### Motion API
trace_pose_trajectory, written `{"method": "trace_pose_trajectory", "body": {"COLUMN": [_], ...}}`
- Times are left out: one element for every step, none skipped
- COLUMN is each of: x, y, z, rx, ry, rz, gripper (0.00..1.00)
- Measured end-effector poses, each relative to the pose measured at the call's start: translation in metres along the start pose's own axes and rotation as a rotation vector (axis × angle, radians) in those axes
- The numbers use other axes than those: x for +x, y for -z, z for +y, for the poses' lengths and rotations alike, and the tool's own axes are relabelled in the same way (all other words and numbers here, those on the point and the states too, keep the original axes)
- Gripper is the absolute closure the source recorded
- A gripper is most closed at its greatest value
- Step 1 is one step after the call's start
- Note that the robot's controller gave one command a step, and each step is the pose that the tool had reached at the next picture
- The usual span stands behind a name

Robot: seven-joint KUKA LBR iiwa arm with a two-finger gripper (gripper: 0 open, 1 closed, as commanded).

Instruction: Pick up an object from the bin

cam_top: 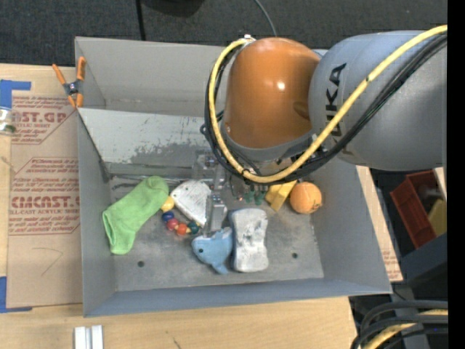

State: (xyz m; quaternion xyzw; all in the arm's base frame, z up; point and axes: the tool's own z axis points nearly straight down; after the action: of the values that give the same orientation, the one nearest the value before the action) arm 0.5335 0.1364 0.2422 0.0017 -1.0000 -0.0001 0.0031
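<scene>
So far nothing looks lifted: every loose thing lies on the floor of the grey bin, and I see nothing clamped in the pincer. From where I stand the task is at the reaching-down stage, with the grasp and the lift both left to do.

The arm comes in from the right, and its big orange cover hangs over the middle of the bin. The pincer sits low below it, in the narrow gap between a white rounded piece on its left and a grey-white block on its right. Its tip is just at the far edge of a blue lump, which lies on the near side, touching the block. That blue lump seems the likeliest pick, though the white piece is just as close. Whether the pincer is spread or closed I cannot tell; the cover and wrist hide too much of it.

Some small coloured beads lie just left of the pincer. A green cloth is further left. A yellow piece and an orange ball rest to the right, apart from the tip.
</scene>
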Motion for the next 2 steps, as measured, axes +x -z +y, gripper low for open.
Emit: {"method": "trace_pose_trajectory", "body": {"x": [-0.002, 0.007], "y": [0.005, -0.007], "z": [-0.001, 0.004], "rx": [-0.001, -0.001], "ry": [-0.002, 0.014], "rz": [-0.008, -0.005], "gripper": [0.0, 0.0]}}
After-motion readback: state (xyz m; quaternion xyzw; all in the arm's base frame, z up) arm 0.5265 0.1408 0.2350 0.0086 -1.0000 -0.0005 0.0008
